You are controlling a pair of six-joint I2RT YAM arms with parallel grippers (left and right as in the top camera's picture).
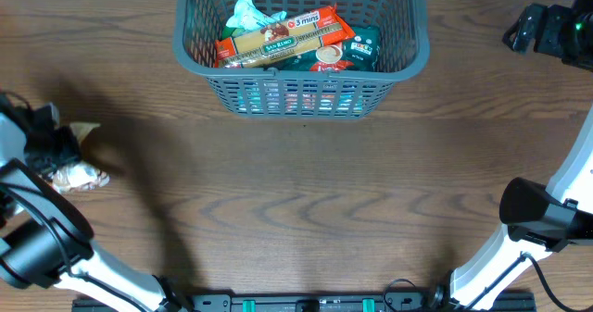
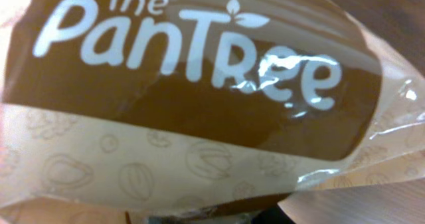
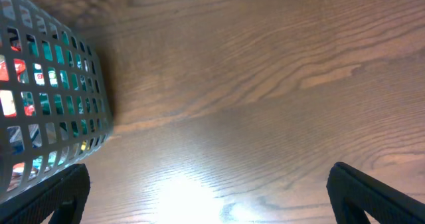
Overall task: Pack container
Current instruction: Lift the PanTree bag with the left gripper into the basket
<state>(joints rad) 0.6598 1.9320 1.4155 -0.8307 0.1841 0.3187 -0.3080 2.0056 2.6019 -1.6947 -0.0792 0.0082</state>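
The container point(image 1: 419, 53), a dark grey lattice basket, stands at the back middle of the table. It holds a spaghetti pack point(image 1: 273, 43), an orange packet point(image 1: 320, 27) and other packs. Its wall also shows at the left of the right wrist view point(image 3: 46, 104). My left gripper point(image 1: 51, 147) is at the far left, over a brown and beige bag point(image 1: 82, 173). That bag, marked "The PanTree" point(image 2: 192, 84), fills the left wrist view and hides the fingers; the gripper seems shut on it. My right gripper point(image 1: 536, 30) is open and empty at the back right, above bare table point(image 3: 209, 197).
The wooden table point(image 1: 306, 192) stretches between the arms. The arm bases and a black rail point(image 1: 306, 303) sit along the front edge. My right arm's links point(image 1: 537, 215) lie at the right side.
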